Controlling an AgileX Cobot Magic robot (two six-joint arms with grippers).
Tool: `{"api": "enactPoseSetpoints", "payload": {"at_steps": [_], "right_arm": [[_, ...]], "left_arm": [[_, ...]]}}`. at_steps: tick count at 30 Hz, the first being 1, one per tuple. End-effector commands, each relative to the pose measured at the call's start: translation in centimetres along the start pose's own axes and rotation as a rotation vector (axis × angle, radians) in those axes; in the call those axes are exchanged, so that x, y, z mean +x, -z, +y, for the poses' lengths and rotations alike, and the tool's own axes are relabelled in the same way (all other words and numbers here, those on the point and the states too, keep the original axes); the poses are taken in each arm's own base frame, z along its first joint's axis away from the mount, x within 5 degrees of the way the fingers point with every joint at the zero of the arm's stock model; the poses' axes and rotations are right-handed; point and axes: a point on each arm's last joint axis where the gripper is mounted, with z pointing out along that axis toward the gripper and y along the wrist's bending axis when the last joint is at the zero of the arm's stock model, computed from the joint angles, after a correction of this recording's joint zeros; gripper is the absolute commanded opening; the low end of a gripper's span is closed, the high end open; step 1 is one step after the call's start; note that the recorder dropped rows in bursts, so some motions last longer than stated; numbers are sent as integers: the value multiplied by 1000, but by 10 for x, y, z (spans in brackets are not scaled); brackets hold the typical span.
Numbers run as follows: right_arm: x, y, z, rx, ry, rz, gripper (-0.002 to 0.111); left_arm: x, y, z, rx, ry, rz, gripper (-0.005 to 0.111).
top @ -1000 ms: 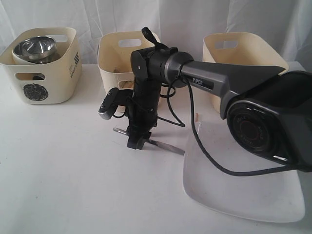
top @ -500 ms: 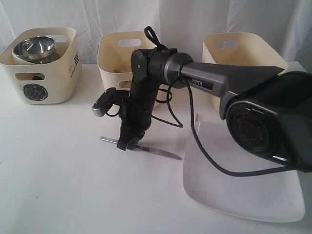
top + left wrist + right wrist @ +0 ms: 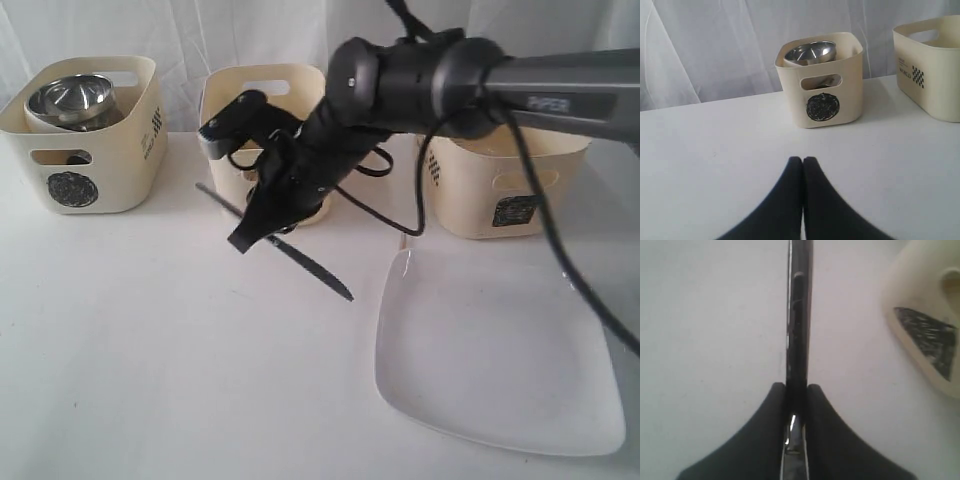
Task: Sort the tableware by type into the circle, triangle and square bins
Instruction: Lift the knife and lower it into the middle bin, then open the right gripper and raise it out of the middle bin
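Observation:
My right gripper [image 3: 246,238] is shut on a steel knife [image 3: 305,268] and holds it tilted in the air in front of the middle cream bin [image 3: 235,110]. In the right wrist view the knife [image 3: 799,315] runs straight out from between the shut fingers of the right gripper [image 3: 796,386], beside a bin with a dark triangle mark [image 3: 927,337]. The left bin [image 3: 85,135] has a circle mark and holds a steel bowl [image 3: 72,97]. A large white plate [image 3: 490,360] lies at the front right. My left gripper [image 3: 803,159] is shut and empty over bare table.
The right bin [image 3: 500,190] carries a square mark [image 3: 513,212]. The right arm [image 3: 480,80] reaches across above the middle and right bins, with a black cable [image 3: 560,260] hanging over the plate. In the left wrist view the circle bin [image 3: 822,82] stands ahead, with another bin [image 3: 935,65] beside it.
The right gripper closed on the knife, lifted it off the table and carried it up and back toward the middle bin. The knife now hangs tilted. The left gripper has not moved.

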Motion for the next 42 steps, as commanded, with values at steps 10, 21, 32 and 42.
{"api": "enactPoseSetpoints", "payload": {"at_steps": [10, 21, 32, 42], "right_arm": [[12, 102, -85, 499, -576, -649, 0], [-27, 81, -112, 446, -695, -787, 0], [-49, 51, -117, 414, -646, -787, 0], [-49, 34, -119, 386, -641, -740, 2]], "left_arm": [[0, 0, 0, -3, -2, -9, 0], [0, 0, 0, -3, -2, -9, 0], [0, 0, 0, -3, -2, -9, 0], [0, 0, 0, -3, -2, -9, 0]]}}
